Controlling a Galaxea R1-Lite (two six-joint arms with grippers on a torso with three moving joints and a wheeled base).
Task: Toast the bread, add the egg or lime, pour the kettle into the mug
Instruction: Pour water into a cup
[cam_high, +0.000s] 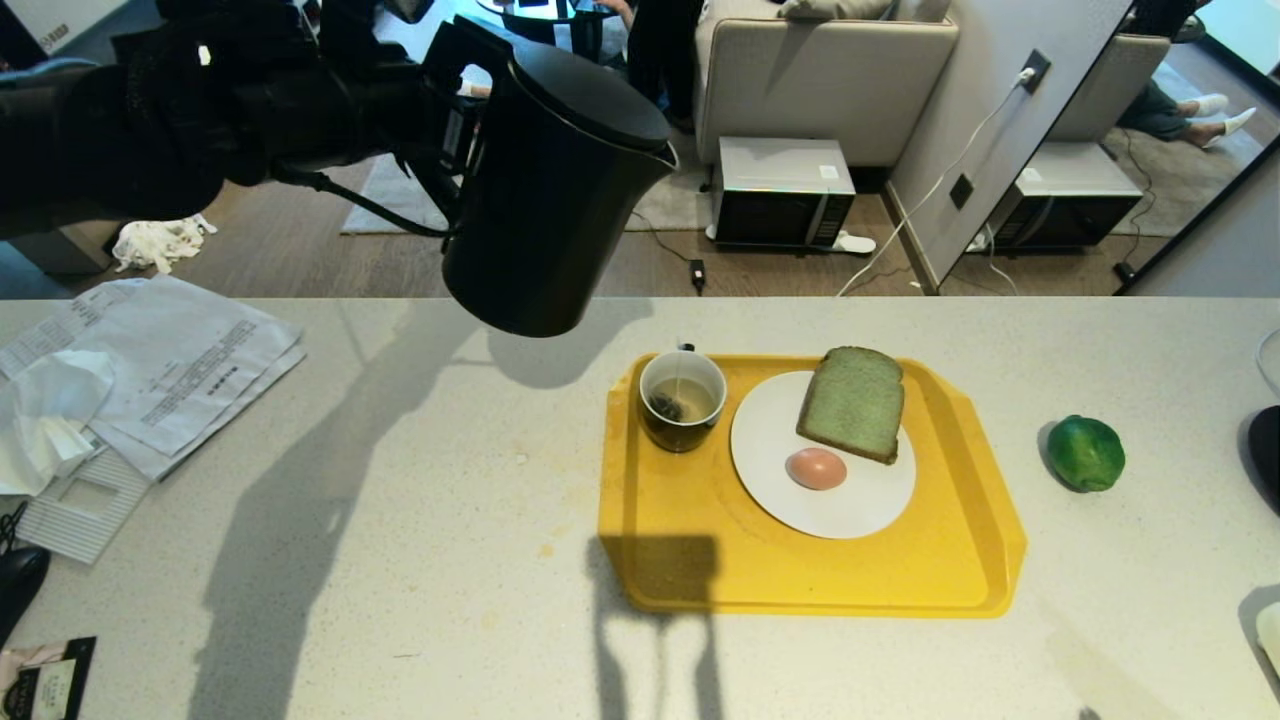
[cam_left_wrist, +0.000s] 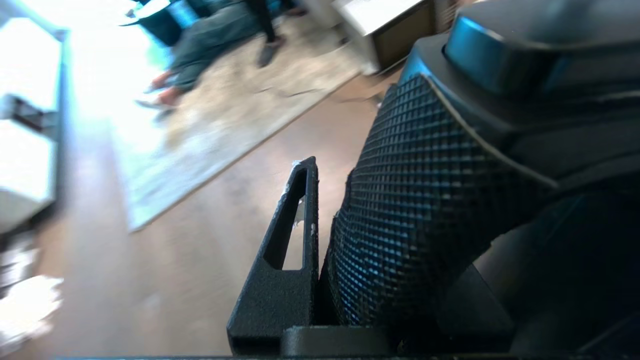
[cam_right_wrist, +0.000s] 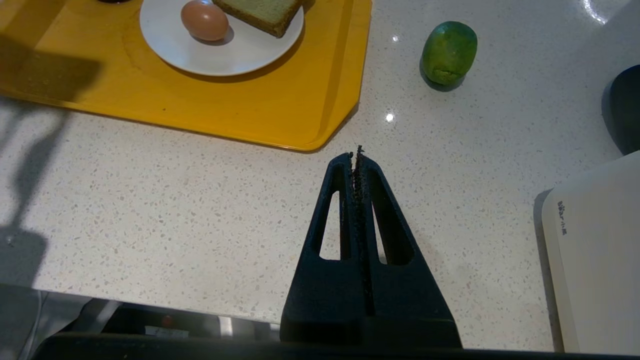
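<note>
Your left pincer (cam_high: 455, 130) clamps the kettle (cam_high: 550, 190) handle above the counter's (cam_high: 400, 500) far edge; next, tip its spout over the mug (cam_high: 682, 400); right pincer (cam_right_wrist: 357, 160) idles closed.

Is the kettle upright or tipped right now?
Tipped: the kettle, held in the air by the left gripper, leans spout-first towards the mug.

No legible text or labels

One kettle (cam_high: 555, 190), one mug (cam_high: 682, 400), one bread (cam_high: 852, 403), one egg (cam_high: 816, 468), one lime (cam_high: 1086, 453), one tray (cam_high: 700, 540), one plate (cam_high: 850, 505).
</note>
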